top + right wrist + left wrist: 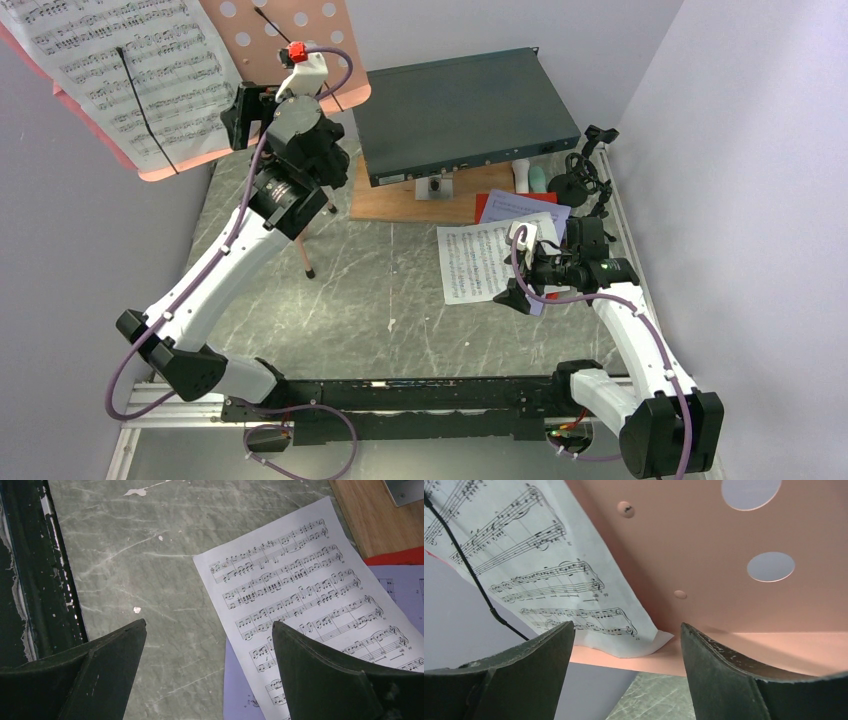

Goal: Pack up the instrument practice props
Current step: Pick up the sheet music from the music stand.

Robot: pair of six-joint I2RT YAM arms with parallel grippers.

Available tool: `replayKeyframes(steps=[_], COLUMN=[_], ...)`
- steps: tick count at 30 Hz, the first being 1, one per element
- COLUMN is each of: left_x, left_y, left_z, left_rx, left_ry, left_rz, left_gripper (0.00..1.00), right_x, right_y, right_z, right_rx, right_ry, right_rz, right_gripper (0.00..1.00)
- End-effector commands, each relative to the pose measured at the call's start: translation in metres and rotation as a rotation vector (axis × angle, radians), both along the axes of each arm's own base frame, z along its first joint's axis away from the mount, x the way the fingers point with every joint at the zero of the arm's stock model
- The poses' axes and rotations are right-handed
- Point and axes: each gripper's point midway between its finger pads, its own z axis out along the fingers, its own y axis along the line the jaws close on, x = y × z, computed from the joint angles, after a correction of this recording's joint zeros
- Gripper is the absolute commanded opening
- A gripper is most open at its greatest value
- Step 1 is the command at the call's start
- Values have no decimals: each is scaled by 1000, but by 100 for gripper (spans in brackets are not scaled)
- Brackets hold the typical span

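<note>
The salmon-pink perforated music stand (300, 30) rises at the back left with a white sheet-music page (130, 70) resting on its lip. My left gripper (236, 116) hovers right at that lip, open. In its wrist view the stand (704, 555) and page corner (574, 590) lie beyond the left gripper (626, 630), touching neither finger. My right gripper (518, 290) stands open low over a white page (295, 580) that overlaps a lavender page (240, 680) and a red page (395, 556); nothing sits in the right gripper (209, 627). A black mic stand (580, 185) and white and mint tubes (530, 177) stand at the back right.
A dark grey rack box (460, 110) rests on a wooden board (410, 200) at the back centre. The stand's thin leg (303, 255) reaches down to the marble tabletop (380, 300). Grey walls close in on both sides, and a black rail (400, 400) runs along the near edge.
</note>
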Motion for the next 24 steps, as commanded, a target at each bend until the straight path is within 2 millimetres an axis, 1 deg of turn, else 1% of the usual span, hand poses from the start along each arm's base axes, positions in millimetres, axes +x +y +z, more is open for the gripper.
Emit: replayKeyframes(steps=[1,4,12,17,20,21,24], left_x=[2,-3,-18,-25,-28,-29,-30], left_y=[9,16,27,31,28,26,20], left_z=[8,13,25,29,29,28,21], left_rx=[-29,-27,-42,-77,-104,-113,-160], left_ry=[-38,-55,-87,-109,-110,-105,-85], left_rz=[7,30,36,8,-49,-73,-161], left_gripper=[81,75,49,22,5,1,0], right_x=[5,5,6,6,6,6,7], right_y=[2,2,2,1,1,1,1], right_z=[6,6,5,4,3,3,2], right_rx=[4,4,5,3,2,2,0], right_ry=[-44,-43,-41,-39,-37,-37,-35], right_rz=[9,10,9,6,5,6,3], right_gripper=[100,100,100,100,100,100,100])
